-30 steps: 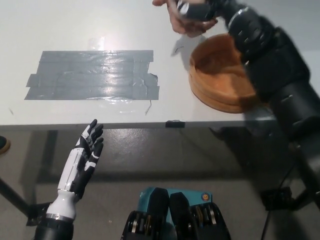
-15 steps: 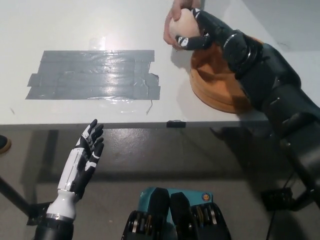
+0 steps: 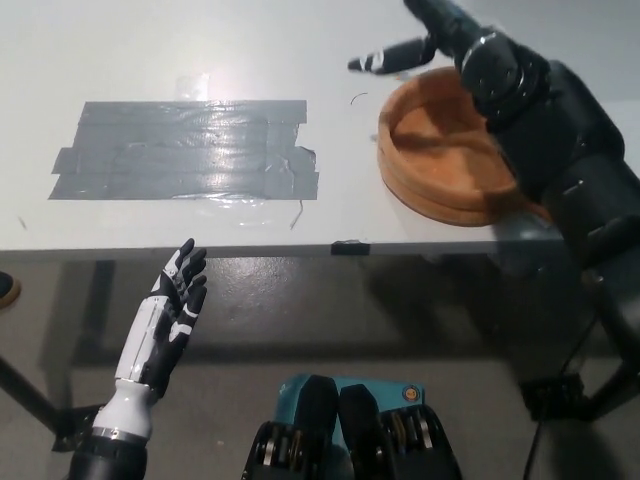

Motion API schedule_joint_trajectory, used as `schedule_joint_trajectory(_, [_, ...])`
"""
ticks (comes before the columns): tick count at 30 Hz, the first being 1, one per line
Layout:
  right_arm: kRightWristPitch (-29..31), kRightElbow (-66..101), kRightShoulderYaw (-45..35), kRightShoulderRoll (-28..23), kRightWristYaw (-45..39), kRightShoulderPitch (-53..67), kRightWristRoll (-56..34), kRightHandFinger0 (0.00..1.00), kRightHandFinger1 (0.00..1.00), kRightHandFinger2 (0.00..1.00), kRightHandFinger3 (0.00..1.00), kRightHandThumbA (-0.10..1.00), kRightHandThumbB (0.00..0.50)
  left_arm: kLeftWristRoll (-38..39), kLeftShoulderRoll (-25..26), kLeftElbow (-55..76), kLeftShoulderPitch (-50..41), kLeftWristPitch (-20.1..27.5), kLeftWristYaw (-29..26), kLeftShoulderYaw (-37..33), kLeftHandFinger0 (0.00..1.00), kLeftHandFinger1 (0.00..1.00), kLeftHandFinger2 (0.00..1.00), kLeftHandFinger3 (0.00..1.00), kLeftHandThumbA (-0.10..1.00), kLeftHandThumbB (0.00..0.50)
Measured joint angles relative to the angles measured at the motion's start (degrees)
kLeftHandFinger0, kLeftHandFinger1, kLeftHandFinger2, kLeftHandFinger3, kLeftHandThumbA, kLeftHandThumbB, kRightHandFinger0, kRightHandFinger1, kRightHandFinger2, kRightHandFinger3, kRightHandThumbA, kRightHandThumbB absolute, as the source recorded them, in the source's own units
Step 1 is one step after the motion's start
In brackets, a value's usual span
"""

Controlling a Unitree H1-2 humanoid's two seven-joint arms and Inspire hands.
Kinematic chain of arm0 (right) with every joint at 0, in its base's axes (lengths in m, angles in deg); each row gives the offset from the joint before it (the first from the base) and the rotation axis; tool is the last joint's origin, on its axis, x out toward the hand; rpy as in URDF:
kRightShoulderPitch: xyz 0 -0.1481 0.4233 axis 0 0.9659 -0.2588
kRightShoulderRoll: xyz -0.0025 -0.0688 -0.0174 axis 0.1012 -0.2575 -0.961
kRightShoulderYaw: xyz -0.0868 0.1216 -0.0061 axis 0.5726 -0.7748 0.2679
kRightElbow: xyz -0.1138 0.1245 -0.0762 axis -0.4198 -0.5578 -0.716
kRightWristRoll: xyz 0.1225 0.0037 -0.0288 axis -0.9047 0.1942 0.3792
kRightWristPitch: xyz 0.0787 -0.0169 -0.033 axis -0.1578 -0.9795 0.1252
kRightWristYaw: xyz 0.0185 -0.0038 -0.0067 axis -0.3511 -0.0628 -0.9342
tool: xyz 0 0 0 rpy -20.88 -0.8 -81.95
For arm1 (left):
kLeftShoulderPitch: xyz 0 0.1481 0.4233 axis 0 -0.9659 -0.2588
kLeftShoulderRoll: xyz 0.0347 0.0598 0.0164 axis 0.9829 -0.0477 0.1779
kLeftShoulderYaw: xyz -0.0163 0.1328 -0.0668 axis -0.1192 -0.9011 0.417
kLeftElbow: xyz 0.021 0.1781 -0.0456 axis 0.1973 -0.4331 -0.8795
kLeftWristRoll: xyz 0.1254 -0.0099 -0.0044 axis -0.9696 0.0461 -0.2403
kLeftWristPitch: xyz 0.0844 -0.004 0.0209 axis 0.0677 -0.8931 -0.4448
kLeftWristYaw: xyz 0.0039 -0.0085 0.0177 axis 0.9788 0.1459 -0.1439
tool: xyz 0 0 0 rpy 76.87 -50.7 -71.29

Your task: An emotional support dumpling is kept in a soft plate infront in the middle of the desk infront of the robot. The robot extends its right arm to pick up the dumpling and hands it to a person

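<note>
The brown soft plate (image 3: 445,190) lies on the white desk at the right, and nothing is in it. No dumpling shows anywhere in the head view. My black right hand (image 3: 415,42) hovers over the plate's far left rim near the top edge. It is open, fingers (image 3: 385,60) stretched toward the left, holding nothing. The black right arm (image 3: 545,120) crosses above the plate's right side and hides that rim. Below the desk's front edge at lower left, my white left hand (image 3: 172,310) rests open.
A large patch of grey tape (image 3: 190,150) is stuck on the white desk (image 3: 150,50) left of the plate. A small black clip (image 3: 350,247) sits on the desk's front edge. Grey floor lies below it.
A person's hand took the dumpling from my right hand and left the picture. My right hand has opened. The left hand has not moved.
</note>
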Motion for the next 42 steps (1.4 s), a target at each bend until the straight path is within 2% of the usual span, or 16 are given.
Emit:
schedule_joint_trajectory(1, [0.1,1.0,-0.8,-0.1,0.3,0.1,-0.2,1.00,1.00,1.00,1.00,0.82,0.500,0.0,0.0,0.0,0.0,0.0,0.0,0.0,1.00,1.00,1.00,1.00,0.83,0.349])
schedule_joint_trajectory(2, [0.2,1.9,-1.5,-0.2,0.9,0.2,-0.4,1.00,1.00,1.00,1.00,0.92,0.500,0.0,0.0,0.0,0.0,0.0,0.0,0.0,1.00,1.00,1.00,1.00,0.83,0.347])
schedule_joint_trajectory(4, [1.2,4.9,-3.8,-0.8,2.5,0.3,-0.8,1.00,1.00,1.00,1.00,0.83,0.497,0.0,0.0,0.0,0.0,0.0,0.0,0.0,1.00,1.00,1.00,1.00,0.83,0.342])
schedule_joint_trajectory(5, [1.6,7.1,-4.9,-1.2,3.1,0.3,-1.0,1.00,1.00,1.00,1.00,0.91,0.500,0.0,0.0,0.0,0.0,0.0,0.0,0.0,1.00,1.00,1.00,1.00,0.83,0.338])
schedule_joint_trajectory(7, [1.8,10.2,-5.9,-1.9,3.6,0.5,-1.1,1.00,1.00,1.00,1.00,0.93,0.500,0.0,0.0,-0.1,0.0,0.0,0.0,0.0,1.00,1.00,1.00,1.00,0.84,0.343])
schedule_joint_trajectory(11, [1.4,18.8,-6.5,-2.8,3.4,3.1,-1.2,1.00,1.00,1.00,1.00,0.94,0.500,0.0,0.0,-0.7,0.1,0.0,0.0,0.0,1.00,1.00,1.00,1.00,0.84,0.343])
schedule_joint_trajectory(12, [1.1,21.3,-6.6,-2.8,3.3,4.5,-1.2,1.00,1.00,1.00,1.00,0.89,0.456,0.0,0.0,-0.8,0.1,0.0,0.0,0.0,1.00,1.00,1.00,1.00,0.84,0.354])
schedule_joint_trajectory(15, [0.4,27.9,-6.8,-2.9,3.0,8.2,-1.5,1.00,1.00,1.00,1.00,0.88,0.458,0.0,0.0,-1.0,0.1,-0.1,0.0,0.1,1.00,1.00,1.00,1.00,0.84,0.354])
schedule_joint_trajectory(16, [0.0,30.2,-6.8,-2.8,2.8,9.9,-1.7,1.00,1.00,1.00,1.00,0.95,0.436,0.0,0.0,-1.1,0.1,-0.1,0.0,0.1,1.00,1.00,1.00,1.00,0.85,0.340])
schedule_joint_trajectory(17, [-0.3,32.1,-6.8,-2.8,2.6,11.5,-1.8,1.00,1.00,1.00,1.00,0.96,0.446,0.0,0.0,-1.2,0.1,-0.1,0.0,0.1,1.00,1.00,1.00,1.00,0.85,0.337])
schedule_joint_trajectory(26, [-2.6,49.2,-6.7,-2.8,1.4,30.3,-2.5,1.00,1.00,1.00,1.00,0.93,0.440,0.0,-0.1,-1.5,0.2,-0.3,0.0,0.1,1.00,1.00,1.00,1.00,0.84,0.344])
schedule_joint_trajectory(33, [-3.5,62.4,-6.7,-2.7,0.9,46.4,-3.9,1.00,1.00,1.00,1.00,0.92,0.441,0.0,0.0,-2.0,0.4,-0.6,0.0,0.2,1.00,1.00,1.00,1.00,0.84,0.329])
schedule_joint_trajectory(36, [-3.9,68.6,-6.7,-2.7,0.7,53.1,-5.0,1.00,1.00,1.00,1.00,0.87,0.392,0.0,-0.1,-2.8,0.7,-0.9,0.0,0.2,1.00,1.00,1.00,1.00,0.84,0.324])
schedule_joint_trajectory(39, [-3.8,74.5,-7.1,-2.8,0.3,58.4,-6.9,1.00,1.00,1.00,1.00,0.87,0.390,0.0,0.0,-2.9,1.1,-0.9,0.0,0.1,1.00,1.00,1.00,1.00,0.84,0.324])
schedule_joint_trajectory(41, [-3.6,78.2,-7.7,-2.8,-0.1,61.1,-8.4,1.00,1.00,1.00,1.00,0.87,0.354,0.0,0.1,-2.9,1.5,-0.9,0.0,0.1,1.00,1.00,1.00,1.00,0.85,0.329])
schedule_joint_trajectory(42, [-2.7,79.0,-8.4,-2.8,-0.2,62.3,-9.6,1.00,1.00,1.00,1.00,0.87,0.360,0.0,0.2,-2.9,1.7,-0.9,0.0,0.1,1.00,1.00,1.00,1.00,0.86,0.330])
